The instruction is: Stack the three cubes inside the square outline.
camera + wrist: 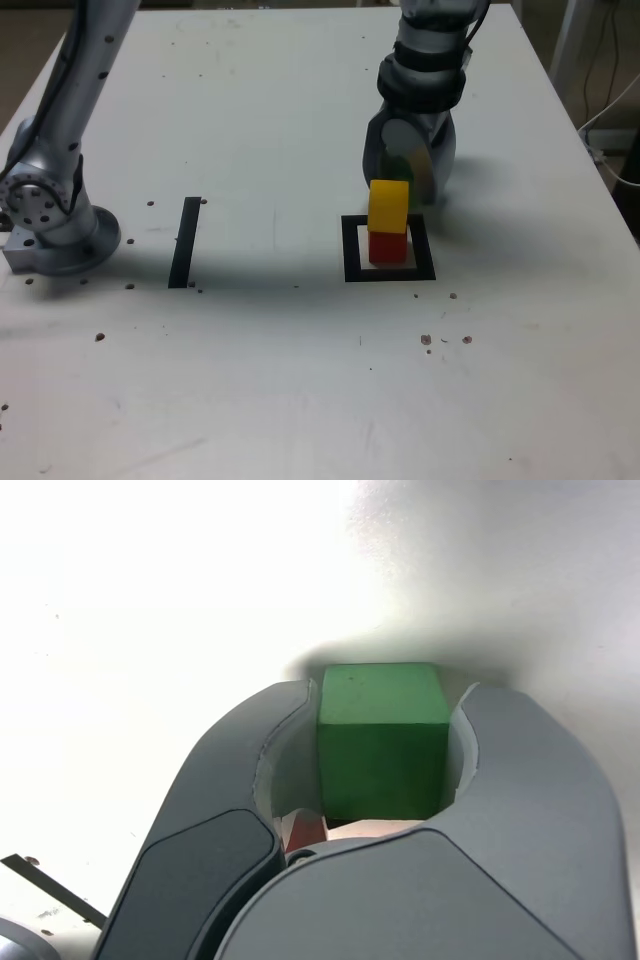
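Claw closed on the green cube, just at the far side of the stack.

From where I stand, both jaws seem to touch the green cube, one on each side; how firm is this hold, I cannot tell. The red cube sits inside the square outline, and the yellow cube rests on top of it, making a small upright tower. So the place for the green cube lies to the near side of the claw, maybe slightly left. I think the next move must first go up, higher than the yellow cube, then come nearer; if it comes too low, it could push the tower over.
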Available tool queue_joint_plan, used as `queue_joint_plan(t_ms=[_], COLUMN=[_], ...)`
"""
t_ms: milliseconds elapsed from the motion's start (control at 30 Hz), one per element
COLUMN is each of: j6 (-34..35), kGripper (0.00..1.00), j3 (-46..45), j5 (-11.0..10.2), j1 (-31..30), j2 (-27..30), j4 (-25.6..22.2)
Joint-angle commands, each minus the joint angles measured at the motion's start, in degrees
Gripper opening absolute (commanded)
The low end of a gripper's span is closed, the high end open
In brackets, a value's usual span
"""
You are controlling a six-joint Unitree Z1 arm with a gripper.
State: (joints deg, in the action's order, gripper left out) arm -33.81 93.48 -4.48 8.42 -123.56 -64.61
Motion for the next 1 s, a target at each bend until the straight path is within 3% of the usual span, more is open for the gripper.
queue_joint_plan(t_ms=[0,333,733,967], j6=[-0.1,1.8,12.7,19.9], kGripper=[0.17,0.17,0.17,0.17], j3=[-0.1,3.8,6.3,3.7], j5=[0.1,0.3,0.0,2.5], j1=[0.1,-0.6,-4.3,-7.6], j2=[0.6,5.6,11.3,13.4], j4=[0.0,-4.8,-12.9,-15.3])
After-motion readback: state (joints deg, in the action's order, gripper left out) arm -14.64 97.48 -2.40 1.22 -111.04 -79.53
